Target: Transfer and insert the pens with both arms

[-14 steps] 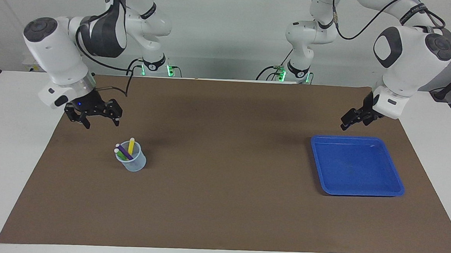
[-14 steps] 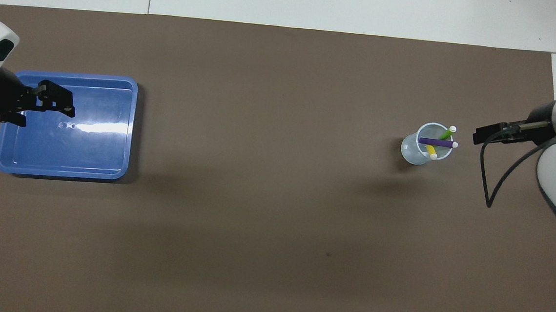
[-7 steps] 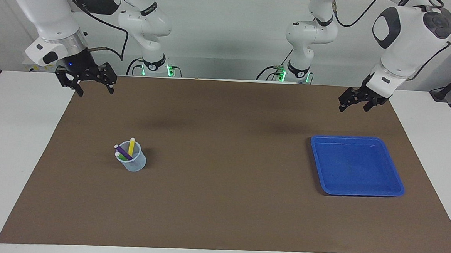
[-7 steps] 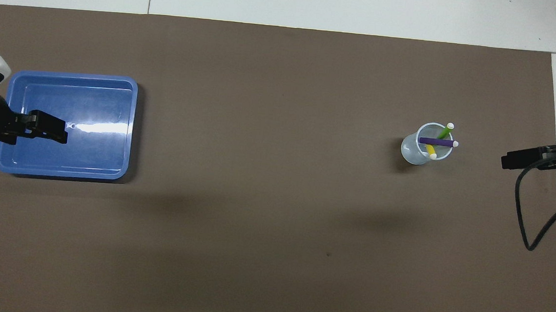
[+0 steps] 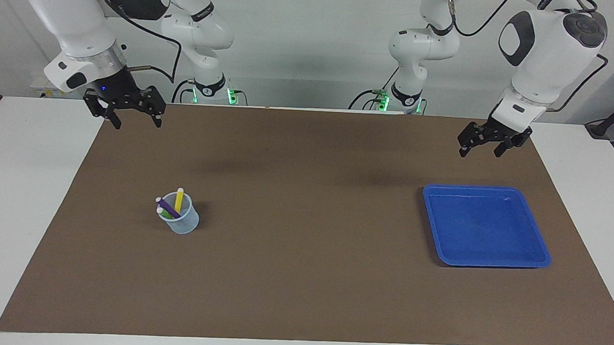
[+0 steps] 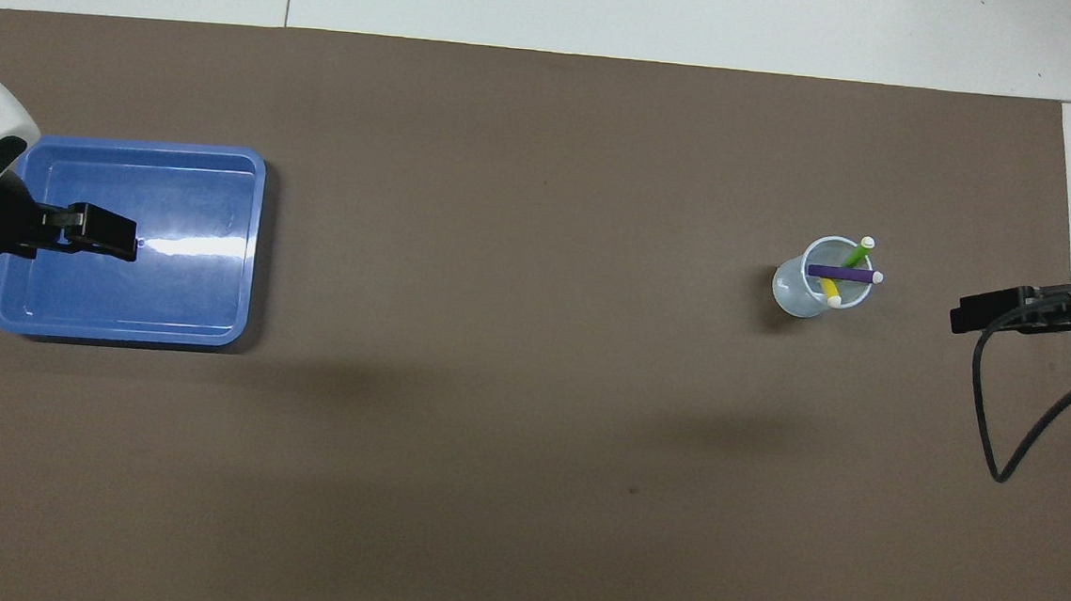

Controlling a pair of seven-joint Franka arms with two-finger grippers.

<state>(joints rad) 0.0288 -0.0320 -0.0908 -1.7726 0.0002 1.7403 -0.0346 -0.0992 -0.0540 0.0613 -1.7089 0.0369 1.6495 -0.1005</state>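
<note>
Three pens stand tilted in a clear cup (image 5: 180, 219) (image 6: 805, 289) on the brown mat: a yellow pen (image 5: 179, 200) (image 6: 829, 289), a purple pen (image 5: 169, 207) (image 6: 839, 274) and a green pen (image 5: 164, 214) (image 6: 857, 255). My right gripper (image 5: 136, 124) (image 6: 960, 321) hangs open and empty, high over the mat's edge at the right arm's end, well apart from the cup. Over the blue tray (image 5: 487, 190) (image 6: 141, 147), my left gripper (image 5: 480, 151) (image 6: 129, 249) is raised, open and empty too.
The blue tray holds nothing and lies toward the left arm's end of the table. A brown mat (image 5: 301, 277) covers most of the white table. A black cable (image 6: 989, 417) loops down from the right wrist.
Both grippers have risen, the right one up and away from beside the cup, the left one up from the tray's edge. In the last half second both edged slightly toward the table's middle.
</note>
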